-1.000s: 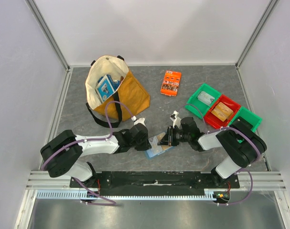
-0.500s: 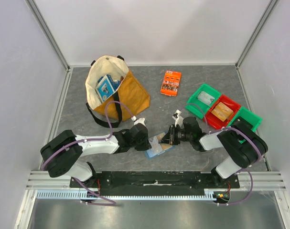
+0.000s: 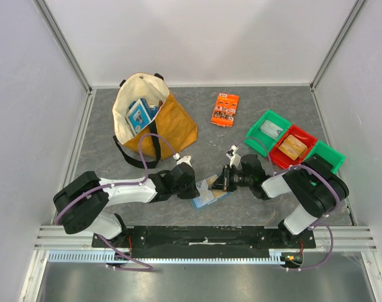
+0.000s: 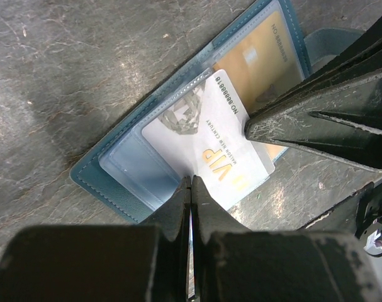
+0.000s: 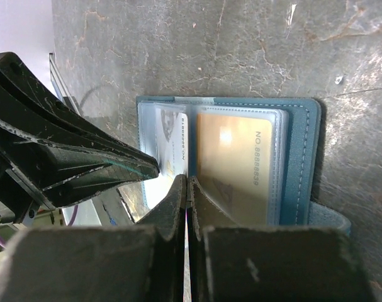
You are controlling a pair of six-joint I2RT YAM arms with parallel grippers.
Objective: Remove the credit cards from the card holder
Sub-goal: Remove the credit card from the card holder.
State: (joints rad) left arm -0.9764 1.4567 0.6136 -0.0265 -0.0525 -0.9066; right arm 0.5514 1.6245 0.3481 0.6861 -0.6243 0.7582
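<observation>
The holder [image 3: 207, 197] lies open and flat on the table [image 3: 203, 135], near the front edge, between the two arms. In the left wrist view it shows as a light-blue bifold with clear pockets. A pale card [image 4: 206, 145] printed "VIP" sticks partly out of one pocket, at a slant, its lower corner past the holder's edge. A tan card [image 5: 236, 167] sits fully inside the other pocket, next to the closing tab [image 5: 329, 217].

The left claw [image 4: 191, 184] is narrow, its fingers pressed together on the pale card's exposed edge. The right claw [image 5: 186, 184] is likewise closed tight but empty. Its tip is down at the fold between the two pockets, touching the side of the pale card. The two claws face each other across the holder, close but apart.

Farther back on the table stand a yellow bag [image 3: 150, 119] with boxes inside, an orange packet [image 3: 225, 108], and a row of green and red bins [image 3: 291, 146] to the right.
</observation>
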